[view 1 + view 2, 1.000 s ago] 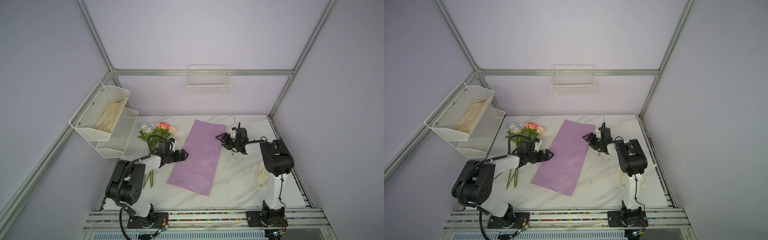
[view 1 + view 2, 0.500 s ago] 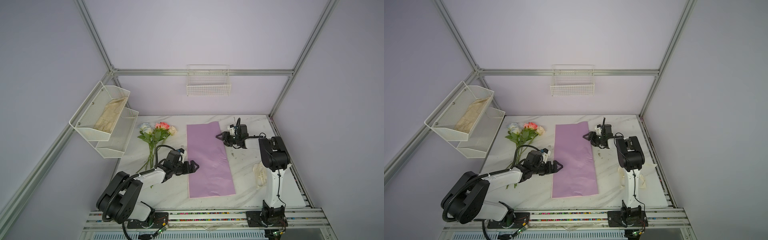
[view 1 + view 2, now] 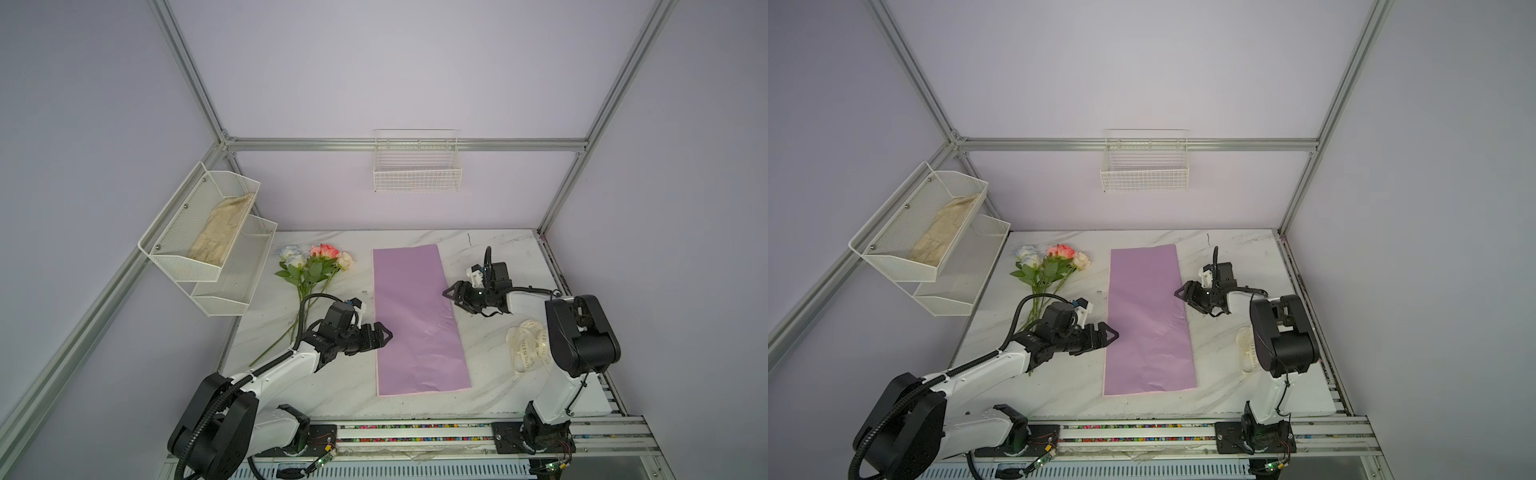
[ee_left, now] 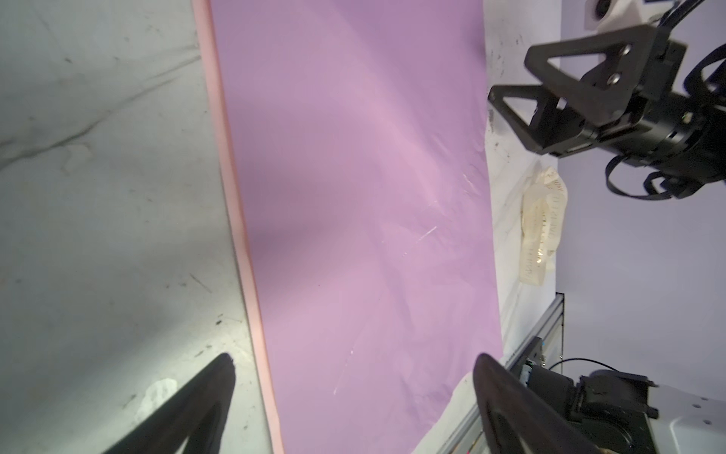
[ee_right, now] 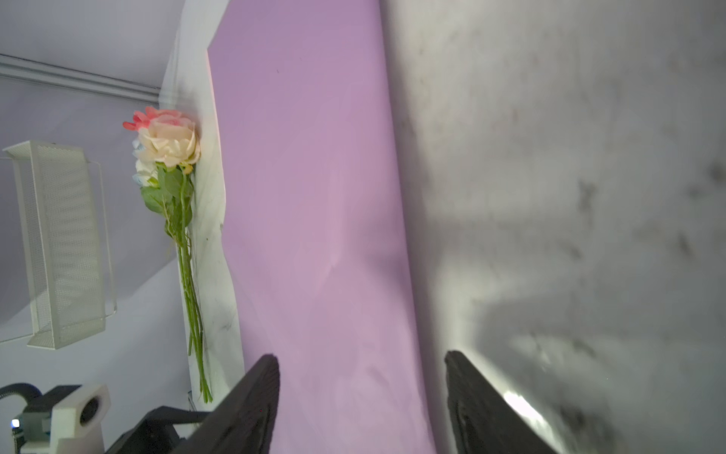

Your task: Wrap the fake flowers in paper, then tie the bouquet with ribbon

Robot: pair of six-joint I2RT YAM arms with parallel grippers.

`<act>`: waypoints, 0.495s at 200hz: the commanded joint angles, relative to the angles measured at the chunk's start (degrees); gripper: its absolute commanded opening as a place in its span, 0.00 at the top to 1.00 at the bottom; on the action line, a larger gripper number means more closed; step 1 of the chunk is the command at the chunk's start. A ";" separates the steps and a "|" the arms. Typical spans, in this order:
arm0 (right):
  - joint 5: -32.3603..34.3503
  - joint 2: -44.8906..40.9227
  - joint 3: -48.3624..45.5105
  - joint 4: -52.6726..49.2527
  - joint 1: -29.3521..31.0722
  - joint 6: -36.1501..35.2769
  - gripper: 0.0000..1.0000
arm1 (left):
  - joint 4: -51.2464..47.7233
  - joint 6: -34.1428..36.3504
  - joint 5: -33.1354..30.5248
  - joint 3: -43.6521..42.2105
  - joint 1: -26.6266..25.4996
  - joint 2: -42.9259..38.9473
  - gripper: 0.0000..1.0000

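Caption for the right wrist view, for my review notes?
Right pincer open over the edge of the flat lilac paper; flowers lie on the table beyond it.

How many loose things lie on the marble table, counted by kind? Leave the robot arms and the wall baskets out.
Bunch of fake roses: 1
Lilac wrap paper sheet: 1
Cream printed ribbon: 1
Total: 3

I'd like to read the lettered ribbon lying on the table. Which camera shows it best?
The left wrist view: the ribbon lies there in the open, with its lettering facing the camera, though too blurred to read. In both top views the right arm hides part of it. The right wrist view does not show it at all.
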 commanded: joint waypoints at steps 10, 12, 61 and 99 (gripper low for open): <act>2.29 -12.42 -12.65 -4.98 -0.08 1.11 0.31 | 0.54 -3.51 7.79 -2.09 -0.17 -4.44 0.16; 2.35 -13.27 -13.26 -5.06 -0.05 1.23 0.31 | 0.54 -3.77 7.95 -2.42 -0.19 -4.69 0.17; -0.27 -26.23 -22.42 -7.97 0.30 2.94 0.38 | -1.64 -9.98 10.94 -7.09 -3.79 -8.66 0.28; -0.58 -26.10 -22.14 -8.96 0.53 1.99 0.39 | -4.89 -11.40 8.68 -8.67 -7.87 -7.71 0.28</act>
